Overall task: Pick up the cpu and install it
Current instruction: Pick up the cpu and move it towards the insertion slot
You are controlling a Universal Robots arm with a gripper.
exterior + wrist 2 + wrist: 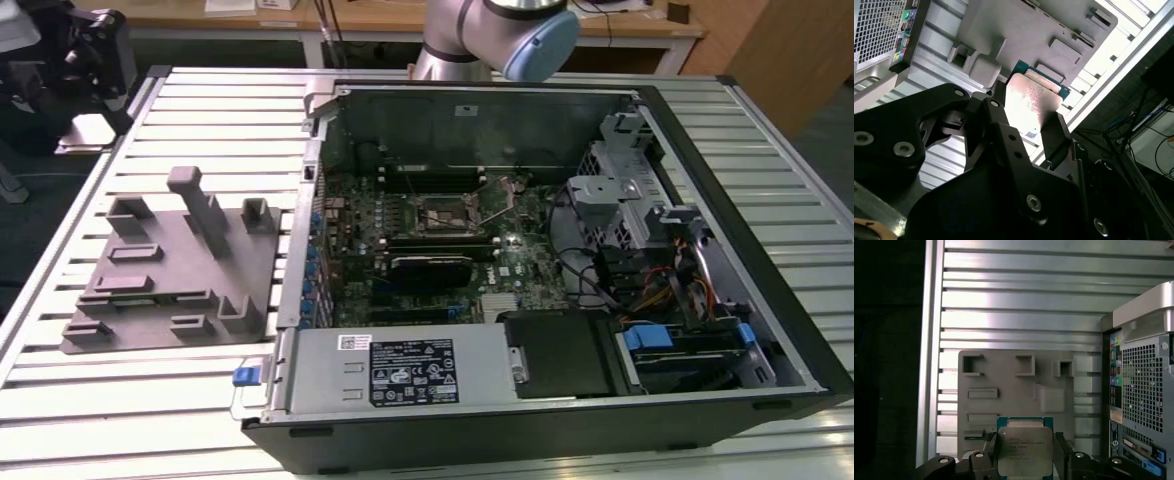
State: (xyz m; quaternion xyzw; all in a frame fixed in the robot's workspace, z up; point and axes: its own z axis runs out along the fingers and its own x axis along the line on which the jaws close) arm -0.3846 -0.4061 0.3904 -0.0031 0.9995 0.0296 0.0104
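**Cpu (1024,447) pinched in the gripper (1026,455), fixture (1004,385) behind it**

Exterior view: the arm (487,35) is cut off by the upper edge, but a grey tube, a blue-grey joint and, at the upper left, the black gripper can be seen. The open case (561,250) lies on the slatted counter (200,90). The grey fixture stands just beside the case, on the exterior view's left. The socket (447,215) sits in the middle of the board (400,240). It is small and dark, and I cannot tell what is inside it.

Second wrist view: the black body of the gripper hides much of the scene. Its two fingers (1056,132) are pressed against opposite edges of the cpu and hold it between them. The silver top of the cpu glares, so its print is not readable. A thin green rim shows on the far side. Behind the cpu is the fixture, cut off at the edge, and one corner shows the rear grille of the case.

First wrist view: the near edge of the cpu is cut off by the picture border. A finger touches it on each side. Behind it lie the fixture and the bright counter slats. The rear of the case with its ports stands beside the fixture. Past the counter edge everything is dark and hard to make out.
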